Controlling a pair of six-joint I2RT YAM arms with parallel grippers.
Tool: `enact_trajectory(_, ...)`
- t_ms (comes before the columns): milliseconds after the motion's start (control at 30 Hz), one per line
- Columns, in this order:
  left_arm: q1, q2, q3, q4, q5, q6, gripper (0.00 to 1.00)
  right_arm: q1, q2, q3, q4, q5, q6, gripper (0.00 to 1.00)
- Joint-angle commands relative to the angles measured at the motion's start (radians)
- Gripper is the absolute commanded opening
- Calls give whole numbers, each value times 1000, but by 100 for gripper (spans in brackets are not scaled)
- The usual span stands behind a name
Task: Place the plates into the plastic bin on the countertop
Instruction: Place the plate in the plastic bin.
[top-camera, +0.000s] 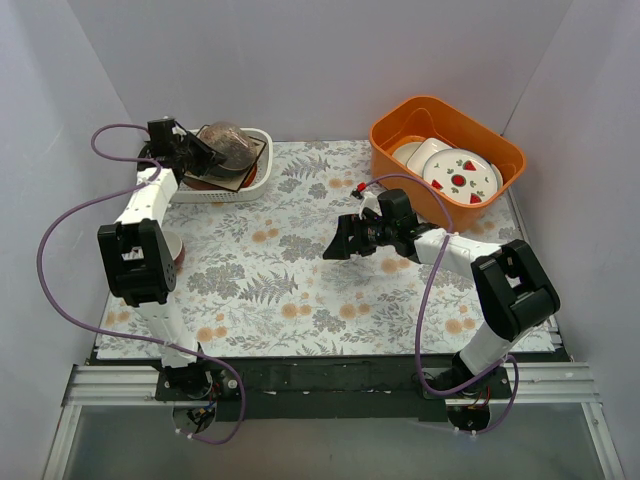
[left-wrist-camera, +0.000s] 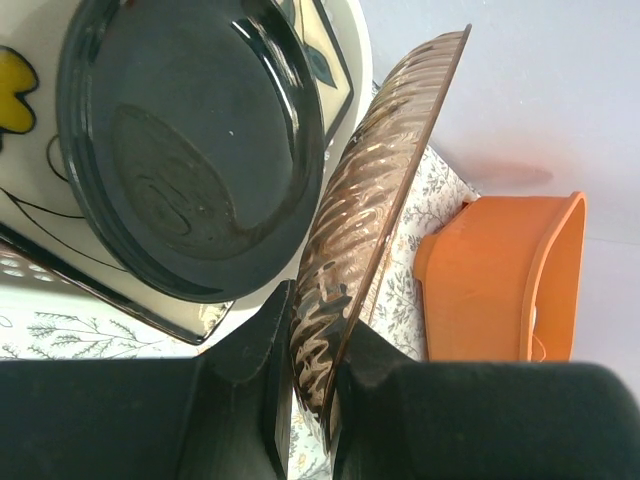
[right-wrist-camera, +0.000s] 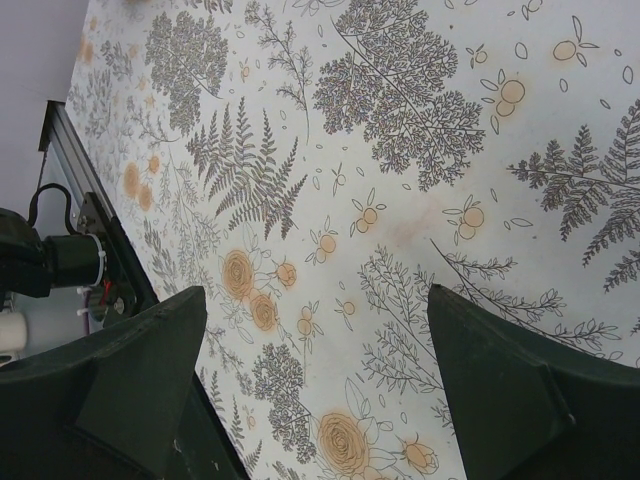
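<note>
The left hand (left-wrist-camera: 312, 370) is closed on the lower rim of a brown ribbed glass plate (left-wrist-camera: 380, 170), one finger on each face. The plate stands on edge, tilted, its top leaning away from the hand. Just beside it a dark round dish (left-wrist-camera: 190, 140) lies on a cream square plate (left-wrist-camera: 25, 170) with a yellow flower. Whether the brown plate touches the dish cannot be told. Both lying pieces sit inside the white perforated bin (top-camera: 215, 197), which stands at the far left corner of the fern-printed worktop (top-camera: 300, 280). From above, the brown plate is over the bin.

The right hand (right-wrist-camera: 315, 330) is spread wide with nothing between its fingers, above bare worktop near the middle. Behind it, at the far right, an orange tub (top-camera: 510, 160) holds white strawberry plates (top-camera: 462, 178), well apart from the bin.
</note>
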Motion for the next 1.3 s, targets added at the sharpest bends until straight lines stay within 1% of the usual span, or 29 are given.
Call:
enact_trajectory(0,24,-9,7,20,0,19,0,-6,15,17,36,-21,0,98)
enact_trajectory(267,67,55,6,20,35,25,1,-6,24,18,44,-28,4,98)
enact_trajectory(433,75,87,7,20,48,30,8,-6,26,17,45,-33,4,98)
enact_trajectory(467,75,92,7,20,45,31,14,-6,24,17,45,-33,6,98)
enact_trajectory(533,77,95,6,20,45,31,18,-6,24,14,45,-33,6,98)
enact_trajectory(600,75,93,6,20,45,33,28,-6,23,15,44,-33,6,98)
enact_trajectory(767,77,89,4,21,34,37,39,-6,26,14,49,-34,7,98)
enact_trajectory(867,75,80,-2,24,31,31,41,-6,27,15,50,-37,10,98)
enact_trajectory(900,77,77,-4,26,32,31,44,-5,27,14,52,-39,10,98)
enact_trajectory(1000,77,52,-11,38,29,28,48,-6,29,12,50,-40,10,98)
enact_trajectory(1133,77,20,-24,58,43,17,59,-6,29,14,50,-40,9,98)
enact_trajectory(1200,78,8,-22,66,48,14,63,-6,30,15,50,-40,9,98)
enact_trajectory(1233,78,4,-21,67,49,13,67,-5,32,15,50,-42,9,98)
enact_trajectory(1267,77,1,-19,70,55,11,69,-6,32,14,50,-42,10,98)
